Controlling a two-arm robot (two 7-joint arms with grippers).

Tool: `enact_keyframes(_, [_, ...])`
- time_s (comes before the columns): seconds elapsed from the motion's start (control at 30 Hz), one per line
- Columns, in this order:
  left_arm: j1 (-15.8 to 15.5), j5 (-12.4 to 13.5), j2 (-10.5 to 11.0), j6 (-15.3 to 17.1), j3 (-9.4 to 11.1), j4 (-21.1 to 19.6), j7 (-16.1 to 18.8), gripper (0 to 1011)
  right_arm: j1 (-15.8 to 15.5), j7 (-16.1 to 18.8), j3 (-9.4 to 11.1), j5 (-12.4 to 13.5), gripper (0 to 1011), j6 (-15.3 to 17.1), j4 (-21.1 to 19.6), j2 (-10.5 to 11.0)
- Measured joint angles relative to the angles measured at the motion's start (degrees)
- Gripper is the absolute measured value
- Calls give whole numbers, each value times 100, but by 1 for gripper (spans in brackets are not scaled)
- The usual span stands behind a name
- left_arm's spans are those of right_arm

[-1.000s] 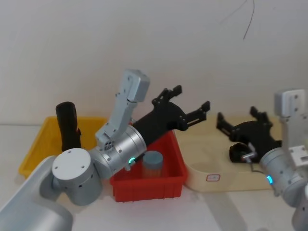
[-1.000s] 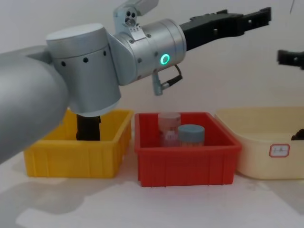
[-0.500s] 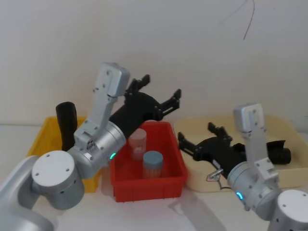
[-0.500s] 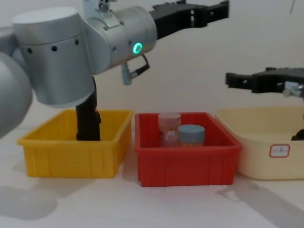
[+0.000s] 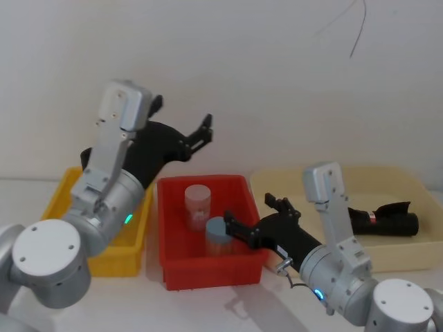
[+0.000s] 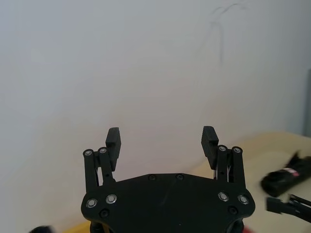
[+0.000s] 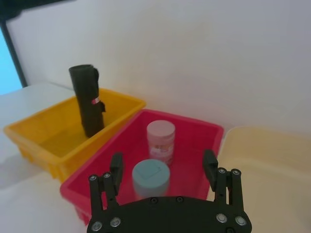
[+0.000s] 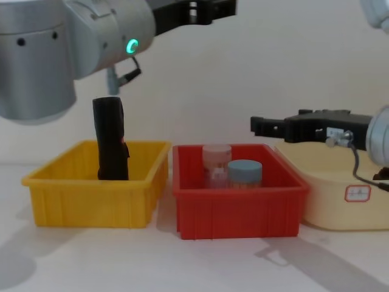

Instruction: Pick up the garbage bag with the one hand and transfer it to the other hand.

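Bag roll (image 8: 110,139) is upright inside the yellow bin (image 8: 91,201), standing near the bin's middle, top half well above the rim, small red mark on its side. Nothing is touching it, so no pick yet.

Left tool (image 6: 161,135) is high above the yellow bin and off toward the red-bin side, fingers spread wide, nothing between them. Right tool (image 7: 163,160) is also wide and empty, hanging over the red bin (image 8: 237,210), which sits just beside the yellow bin. It's just above the blue-lidded jar (image 8: 245,172) and pink jar (image 8: 216,159).

My worries from here:
- The roll is tall, slim and free-standing. If I bring the left tool down off-centre, one finger hits first and tips it flat into the yellow bin, making for a much harder grab.
- Coming in low, a finger could clip the yellow bin's rim or drag the bin across the tabletop (image 8: 182,261).
- It's rolled plastic, prob. soft and slick. A weak squeeze could let it slide out on the lift.
- If I grab mid-length, there's little free end for the right tool at handover. Better to take it near the top.
- The right tool is low over the jars, so swinging toward the yellow bin w/o lifting could knock them.
- The arms are close, so there's a collision risk at the meet point.
- There's a 2nd black roll (image 5: 384,220) in the beige tray (image 8: 328,201), two bins over from the yellow one. Don't go for that one.
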Motion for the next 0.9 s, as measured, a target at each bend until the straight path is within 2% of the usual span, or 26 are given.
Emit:
enact_keyframes(0.43, [297, 585, 209, 569, -315, -642, 846, 1001, 101, 190, -185, 78, 999, 21, 304, 35])
enact_keyframes(0.9, [471, 977, 357, 988, -562, -1049, 1333, 1001, 333, 394, -427, 88, 1000, 99, 691, 79])
